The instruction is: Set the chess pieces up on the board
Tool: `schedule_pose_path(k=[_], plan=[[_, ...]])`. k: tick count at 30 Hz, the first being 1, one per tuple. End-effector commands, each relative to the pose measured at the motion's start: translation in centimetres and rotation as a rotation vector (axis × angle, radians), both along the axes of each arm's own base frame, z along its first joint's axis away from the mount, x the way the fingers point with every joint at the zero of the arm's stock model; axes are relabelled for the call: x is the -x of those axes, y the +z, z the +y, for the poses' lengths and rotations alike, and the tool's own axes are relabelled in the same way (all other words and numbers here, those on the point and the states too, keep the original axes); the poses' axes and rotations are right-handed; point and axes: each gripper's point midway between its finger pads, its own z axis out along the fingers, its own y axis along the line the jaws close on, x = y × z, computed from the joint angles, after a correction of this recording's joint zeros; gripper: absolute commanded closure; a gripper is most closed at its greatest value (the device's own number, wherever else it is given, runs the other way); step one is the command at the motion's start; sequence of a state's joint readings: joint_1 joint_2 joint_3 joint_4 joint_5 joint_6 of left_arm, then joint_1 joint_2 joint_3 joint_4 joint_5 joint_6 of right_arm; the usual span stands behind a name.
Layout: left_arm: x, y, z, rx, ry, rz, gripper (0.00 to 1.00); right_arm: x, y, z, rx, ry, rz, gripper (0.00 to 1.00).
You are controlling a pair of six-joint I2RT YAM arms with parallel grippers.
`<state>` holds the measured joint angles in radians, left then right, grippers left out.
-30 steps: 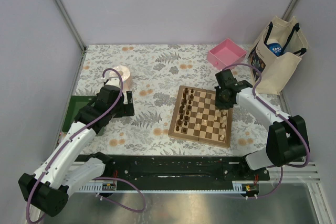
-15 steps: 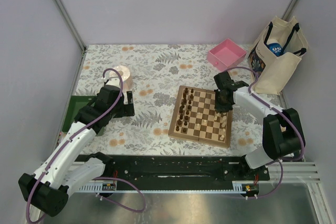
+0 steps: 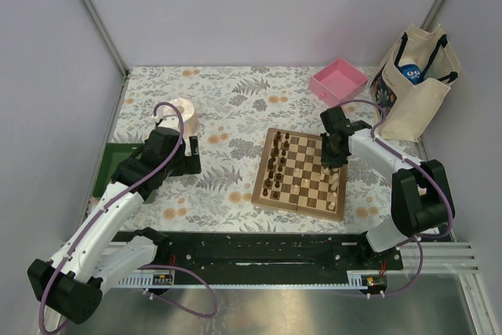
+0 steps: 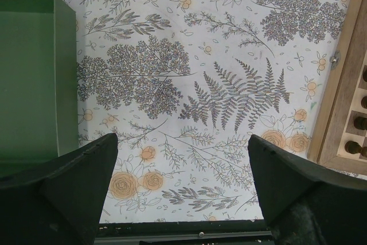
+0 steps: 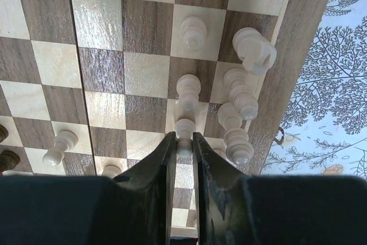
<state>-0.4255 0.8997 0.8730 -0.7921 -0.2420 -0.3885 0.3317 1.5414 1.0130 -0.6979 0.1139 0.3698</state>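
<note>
Chessmen stood along two sides of the board (image 3: 306, 174), which lay flat on your floral tabletop (image 3: 227, 92), right of centre. The dark pieces (image 3: 274, 166) filled its left files and the pale pieces (image 3: 336, 187) lined its right edge.

Your right gripper (image 3: 332, 161) was down over the far right part of the board. In its wrist view the jaws were pressed almost together, pinching a pale pawn (image 5: 184, 131) at their tips. That pawn stood upright on the board, a little way in from the wooden border (image 5: 295, 38). A second pale pawn (image 5: 188, 89) stood just beyond it. A tight cluster of pale pieces (image 5: 238, 107) crowded beside it toward the border.

Your left gripper (image 3: 190, 154) hung over bare tabletop to the left of the board, well apart from it. Its jaws were spread wide and held nothing. A green tray (image 3: 104, 170) lay further left, at the tabletop's edge.

A pink tray (image 3: 339, 78) sat beyond the board at the far right. A tote bag (image 3: 412, 88) stood to its right.
</note>
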Motion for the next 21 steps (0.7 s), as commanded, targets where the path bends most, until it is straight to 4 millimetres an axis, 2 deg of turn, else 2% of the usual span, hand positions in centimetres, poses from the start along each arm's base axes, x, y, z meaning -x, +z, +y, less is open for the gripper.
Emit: schedule_pose_path(k=[1,3,7,16,21], plan=[[-0.6,0.6,-0.4,0.018,-0.009,-0.030,0.01,-1.4,1.1,-0.1,0.001,-0.009,-0.056,0.75],[-0.6,0.6,-0.4,0.018,-0.010,-0.028,0.01,-1.5,1.4,0.0,-0.002,-0.005,-0.061,0.70],[-0.6,0.6,-0.4,0.018,-0.009,-0.030,0.01,-1.5,2.0,0.2,-0.014,0.000,-0.071,0.66],[-0.6,0.6,-0.4,0.020,-0.011,-0.029,0.01,-0.7,4.9,0.5,-0.066,0.008,-0.132,0.61],[-0.6,0.7,-0.4,0.021,-0.010,-0.031,0.01,0.6,5.3,1.8,-0.126,0.020,-0.131,0.60]])
